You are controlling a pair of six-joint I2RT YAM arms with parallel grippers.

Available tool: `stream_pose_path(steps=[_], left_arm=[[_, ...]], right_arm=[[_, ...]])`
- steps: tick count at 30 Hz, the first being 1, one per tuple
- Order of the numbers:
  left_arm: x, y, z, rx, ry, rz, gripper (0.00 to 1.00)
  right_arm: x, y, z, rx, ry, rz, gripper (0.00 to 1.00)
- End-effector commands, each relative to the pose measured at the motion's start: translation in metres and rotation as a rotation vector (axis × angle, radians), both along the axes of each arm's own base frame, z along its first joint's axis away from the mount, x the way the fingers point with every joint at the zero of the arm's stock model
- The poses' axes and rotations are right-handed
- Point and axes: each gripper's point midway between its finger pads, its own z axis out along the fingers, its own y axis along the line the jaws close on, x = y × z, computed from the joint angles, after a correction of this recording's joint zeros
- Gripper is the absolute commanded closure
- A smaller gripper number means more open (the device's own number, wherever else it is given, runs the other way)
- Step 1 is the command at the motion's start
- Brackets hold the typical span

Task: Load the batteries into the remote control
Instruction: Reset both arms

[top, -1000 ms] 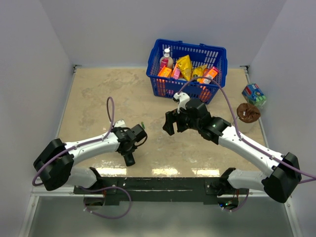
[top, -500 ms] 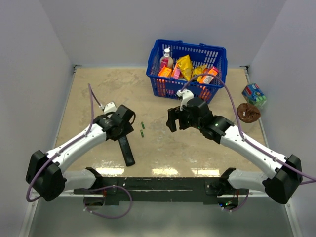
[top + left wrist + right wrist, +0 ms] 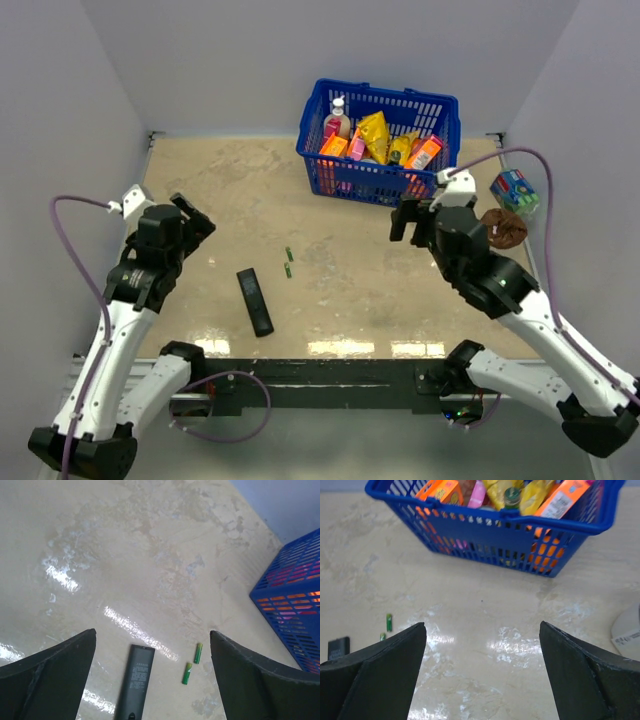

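From above, left gripper [image 3: 185,215] and right gripper [image 3: 405,220] are seen spread wide, empty; the remote control [image 3: 255,301] and the batteries [image 3: 289,262] are seen lying on open table [image 3: 200,180] between them. From the left wrist, both are seen untouched; from the right, a basket [image 3: 490,535] ahead.

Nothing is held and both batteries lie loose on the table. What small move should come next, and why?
Probably lower the left gripper toward the batteries: its jaws stand open and empty, and its wrist view frames both green cells beside the remote control, apart from it. The right gripper is open too, but sees them off to one side.
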Motion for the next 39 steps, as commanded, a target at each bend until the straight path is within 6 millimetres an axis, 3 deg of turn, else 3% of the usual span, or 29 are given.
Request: stream_pose_path(steps=[1,7,10,13,16,23,39], left_arm=[[-0.011,0.016,0.066,0.063,-0.178,0.008,0.0],[-0.058,0.044,0.157,0.174,-0.495,0.053,0.0],[-0.087,0.061,0.188,0.201,-0.617,0.119,0.0],[-0.108,0.076,0.202,0.222,-0.673,0.187,0.0],[-0.12,0.083,0.21,0.238,-0.714,0.213,0.0],[-0.135,0.094,0.207,0.219,-0.765,0.289,0.0],[-0.123,0.09,0.193,0.218,-0.713,0.271,0.0]], right_arm=[[-0.015,-0.052,0.056,0.085,-0.164,-0.194,0.02],[-0.042,-0.092,0.097,0.132,-0.309,-0.259,0.02],[-0.052,-0.103,0.111,0.165,-0.369,-0.267,0.02],[-0.056,-0.108,0.116,0.182,-0.39,-0.276,0.02],[-0.058,-0.109,0.117,0.204,-0.391,-0.277,0.02],[-0.06,-0.107,0.116,0.228,-0.382,-0.261,0.02],[-0.064,-0.108,0.111,0.226,-0.38,-0.246,0.02]])
